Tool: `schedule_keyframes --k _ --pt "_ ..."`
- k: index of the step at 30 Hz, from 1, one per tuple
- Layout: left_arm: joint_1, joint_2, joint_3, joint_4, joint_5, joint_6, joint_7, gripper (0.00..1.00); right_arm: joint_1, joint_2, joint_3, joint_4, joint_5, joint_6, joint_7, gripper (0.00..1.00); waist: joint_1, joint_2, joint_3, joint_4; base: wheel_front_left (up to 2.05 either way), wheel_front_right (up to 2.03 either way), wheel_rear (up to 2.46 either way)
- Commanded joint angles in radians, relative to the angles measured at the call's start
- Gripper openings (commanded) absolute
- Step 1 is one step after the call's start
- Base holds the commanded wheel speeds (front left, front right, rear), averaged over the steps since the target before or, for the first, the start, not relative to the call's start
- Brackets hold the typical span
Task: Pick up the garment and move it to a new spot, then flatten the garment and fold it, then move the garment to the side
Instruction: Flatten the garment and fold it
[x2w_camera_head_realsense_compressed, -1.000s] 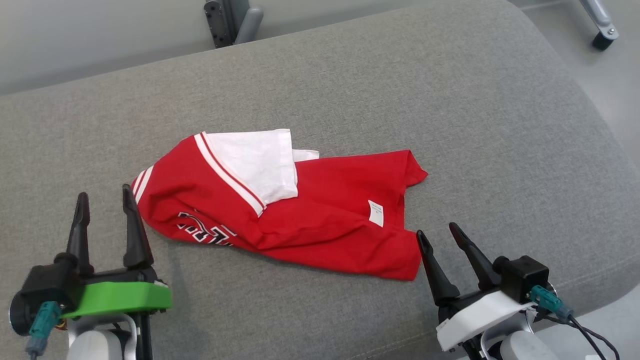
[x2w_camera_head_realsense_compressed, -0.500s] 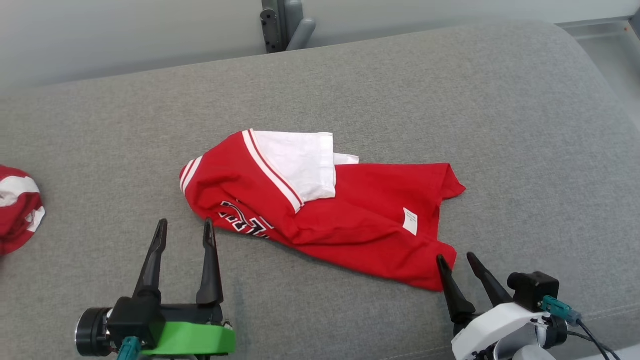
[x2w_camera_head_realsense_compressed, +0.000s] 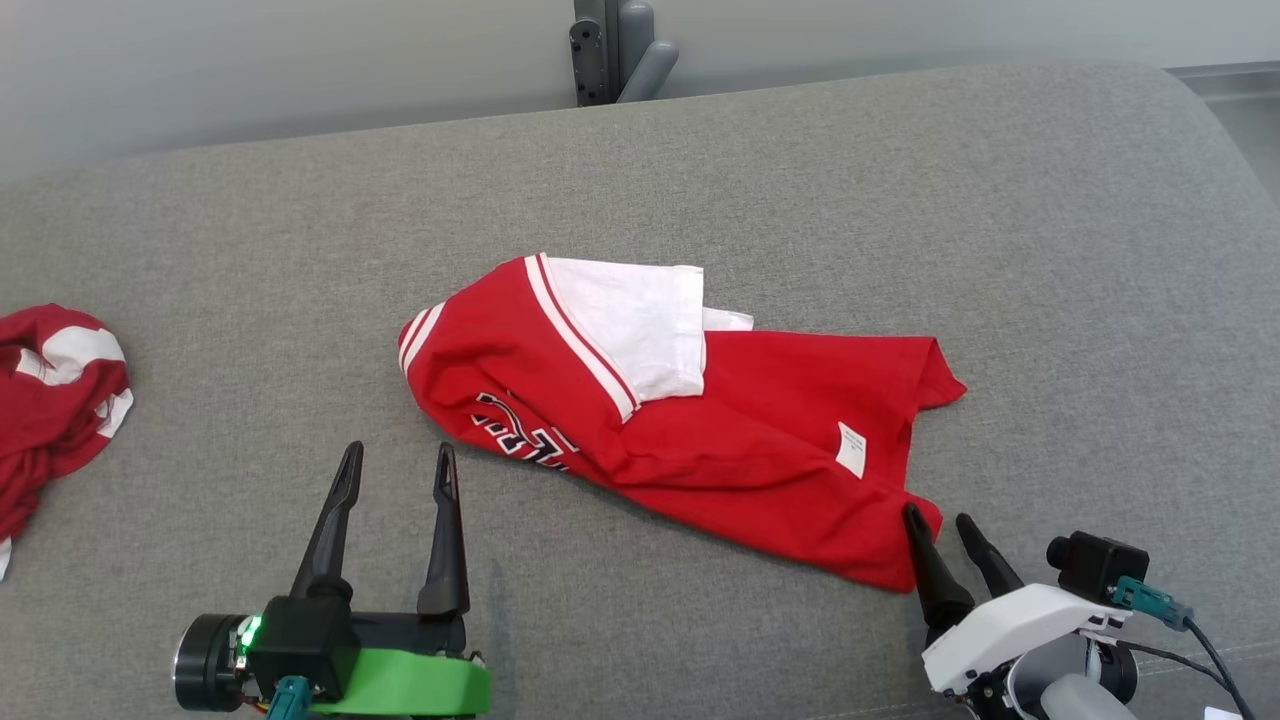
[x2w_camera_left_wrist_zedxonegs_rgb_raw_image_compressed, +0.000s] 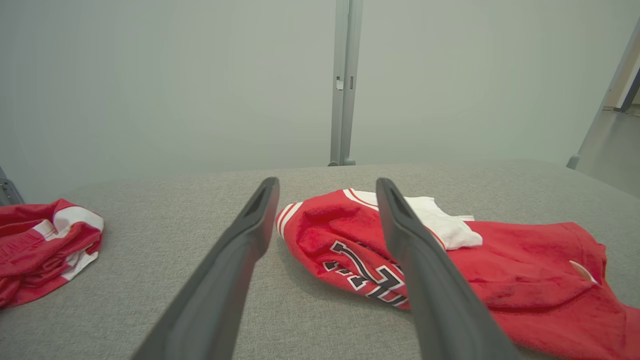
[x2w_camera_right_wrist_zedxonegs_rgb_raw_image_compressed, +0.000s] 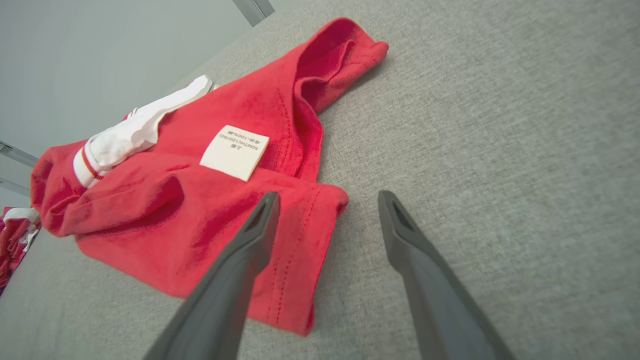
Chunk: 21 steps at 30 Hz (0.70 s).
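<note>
Garment (x2w_camera_head_realsense_compressed: 700, 430) crumpled mid surface (x2w_camera_head_realsense_compressed: 1000, 200); left gripper (x2w_camera_head_realsense_compressed: 397, 448) fingers apart near front edge; right gripper (x2w_camera_head_realsense_compressed: 936, 513) fingers apart at garment's corner.

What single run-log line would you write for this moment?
stage: pre-grasp | red garment: crumpled on grey cushion, unheld | left gripper: open, beside lettered end | right gripper: open, at hem corner

Whole scene is being lit evenly and fairly brightly by soft, diffuse light. Just a faint shadow is being cast on the grey cushion (x2w_camera_head_realsense_compressed: 200, 230) beside the left gripper (x2w_camera_head_realsense_compressed: 398, 448). In the wrist views, the fingers (x2w_camera_left_wrist_zedxonegs_rgb_raw_image_compressed: 225, 280) are being blurred up close and stretched by the wide lens.
</note>
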<state>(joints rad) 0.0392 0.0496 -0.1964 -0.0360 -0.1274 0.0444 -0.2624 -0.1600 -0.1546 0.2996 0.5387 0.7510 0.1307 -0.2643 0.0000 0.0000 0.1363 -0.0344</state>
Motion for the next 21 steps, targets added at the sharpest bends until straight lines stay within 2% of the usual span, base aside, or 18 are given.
schedule_keyframes --k 1,2,3,5,8,13,21 --pt "0.004 0.002 0.001 -0.002 0.007 0.003 -0.002 1.00 -0.010 -0.007 0.003 0.000 0.013 0.000 -0.001 1.00 0.0000 0.0000 0.000 -0.001 0.00 0.00 0.00" --pt "0.006 0.002 -0.001 0.000 0.009 0.002 -0.002 1.00 -0.011 -0.007 0.006 0.002 0.027 0.000 -0.001 1.00 0.0000 0.0000 0.000 -0.002 0.00 0.00 0.00" --pt "0.007 0.002 -0.001 0.002 0.008 0.002 -0.002 1.00 -0.012 -0.008 0.011 0.007 0.036 0.000 -0.001 0.93 0.0000 0.0000 -0.001 -0.002 0.00 0.00 0.00" --pt "0.007 0.002 -0.002 0.005 0.009 0.002 -0.002 1.00 -0.015 -0.013 0.021 0.012 0.053 0.000 -0.001 0.41 0.0000 0.0000 -0.003 -0.004 0.00 0.00 0.00" --pt "0.006 0.002 -0.002 0.013 0.010 -0.003 -0.002 1.00 -0.018 -0.014 0.031 0.014 0.087 0.000 -0.001 0.00 0.0000 0.0000 -0.005 -0.006 0.00 0.00 0.00" --pt "0.008 0.002 -0.001 0.023 0.014 -0.007 -0.002 1.00 -0.026 -0.026 0.053 0.018 0.120 0.000 -0.001 0.00 0.0000 0.0000 -0.011 -0.015 0.00 0.00 0.00" --pt "0.001 0.002 0.003 0.026 0.017 -0.016 -0.002 1.00 -0.029 -0.067 0.058 -0.026 0.098 0.000 -0.001 0.00 0.0000 0.0000 -0.015 -0.039 0.00 0.00 0.00"
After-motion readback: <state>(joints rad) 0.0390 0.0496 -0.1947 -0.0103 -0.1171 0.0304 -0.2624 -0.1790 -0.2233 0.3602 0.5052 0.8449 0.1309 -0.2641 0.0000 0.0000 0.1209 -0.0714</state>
